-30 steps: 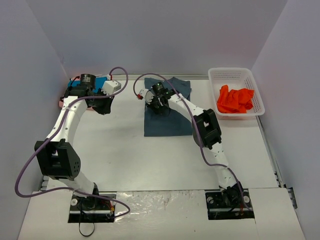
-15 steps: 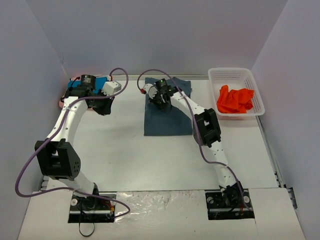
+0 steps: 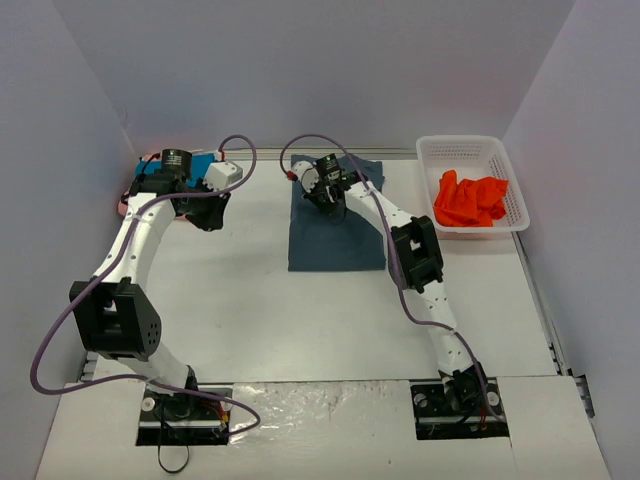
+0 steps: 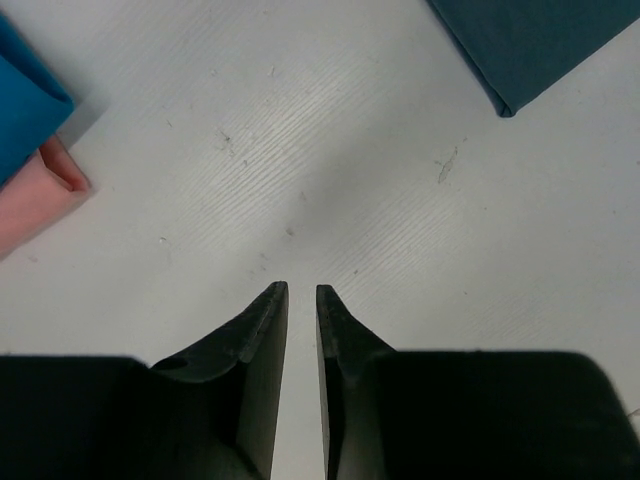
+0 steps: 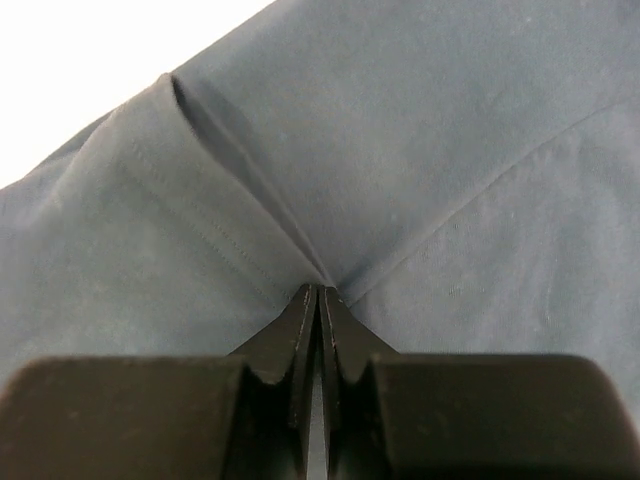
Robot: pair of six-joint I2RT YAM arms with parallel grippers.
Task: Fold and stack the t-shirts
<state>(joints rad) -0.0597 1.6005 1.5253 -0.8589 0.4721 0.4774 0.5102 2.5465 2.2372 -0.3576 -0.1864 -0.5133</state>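
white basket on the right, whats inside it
The white basket holds one crumpled orange-red t-shirt. Anything beneath that cloth is covered and cannot be seen.

Slate blue-grey t-shirt [image 3: 335,235] lies folded flat, upper centre of the overhead view, creased at its far edge. Teal-blue t-shirt [image 3: 200,163] sits folded atop the pale pink t-shirt [image 3: 128,197], upper left. Orange-red t-shirt [image 3: 469,198] lies crumpled, upper right.
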